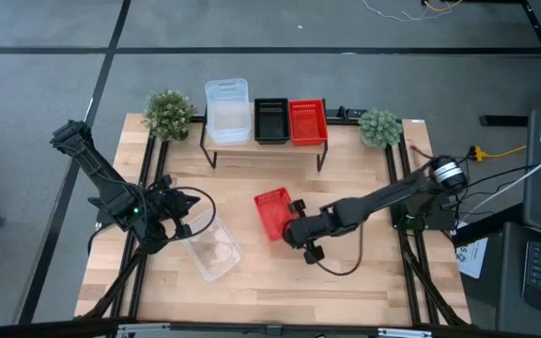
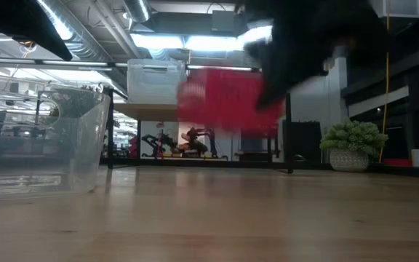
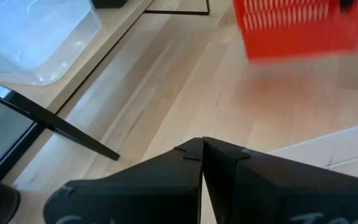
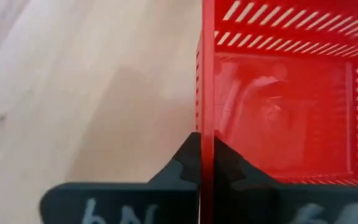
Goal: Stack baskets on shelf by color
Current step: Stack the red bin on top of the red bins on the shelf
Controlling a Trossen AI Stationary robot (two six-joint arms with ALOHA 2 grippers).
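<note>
My right gripper (image 1: 294, 228) is shut on a red mesh basket (image 1: 270, 211) over the middle of the table; the low view shows this basket (image 2: 224, 98) well above the wood. My left gripper (image 1: 181, 214) is shut and touches nothing, beside a clear basket (image 1: 209, 249) that rests on its base near the table's left side. The shelf (image 1: 252, 144) at the far edge carries a clear basket (image 1: 226, 113), a black one (image 1: 270, 120) and a red one (image 1: 308, 122). My right gripper (image 4: 207, 152) pinches one side wall (image 4: 207, 93) of the red basket at its rim, one finger inside the basket and one outside. It comes from the table's right side, slanting down. The basket is lifted clear of the table.
Two green potted plants stand at the far corners, one left of the shelf (image 1: 169, 113) and one right of it (image 1: 380, 127). Bare wood lies between the lifted basket and the shelf. The table's near half is bare apart from the clear basket (image 2: 42, 138).
</note>
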